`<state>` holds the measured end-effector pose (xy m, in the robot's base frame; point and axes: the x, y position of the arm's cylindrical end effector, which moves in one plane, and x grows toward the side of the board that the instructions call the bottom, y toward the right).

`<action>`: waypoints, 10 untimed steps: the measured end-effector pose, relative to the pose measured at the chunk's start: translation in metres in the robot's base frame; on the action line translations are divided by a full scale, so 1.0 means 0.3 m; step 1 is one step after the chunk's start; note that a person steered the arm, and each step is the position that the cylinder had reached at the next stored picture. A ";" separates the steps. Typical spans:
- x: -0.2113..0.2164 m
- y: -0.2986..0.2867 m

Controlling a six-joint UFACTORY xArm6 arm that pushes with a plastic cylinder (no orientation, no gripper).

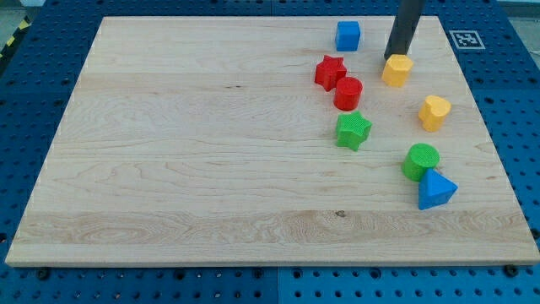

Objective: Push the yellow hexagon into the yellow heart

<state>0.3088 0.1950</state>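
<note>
While it held nothing, being a bare rod, my tip [390, 57] touched the yellow hexagon [397, 70] at its eleven o'clock edge. The yellow heart [434, 112] lay apart from the hexagon, at its five o'clock.

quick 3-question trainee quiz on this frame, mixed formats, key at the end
1. True or false: my tip sits at the upper left edge of the yellow hexagon.
2. Which block lies closest to the yellow heart?
A. blue cube
B. green cylinder
C. red star
3. Fill in: the blue triangle touches the green ____.

Key
1. True; the tip is at or just off that edge, contact cannot be confirmed.
2. B
3. cylinder; the triangle sits just below it, toward the view's bottom right.
</note>
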 end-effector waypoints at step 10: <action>0.243 -0.088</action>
<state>0.3818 0.1687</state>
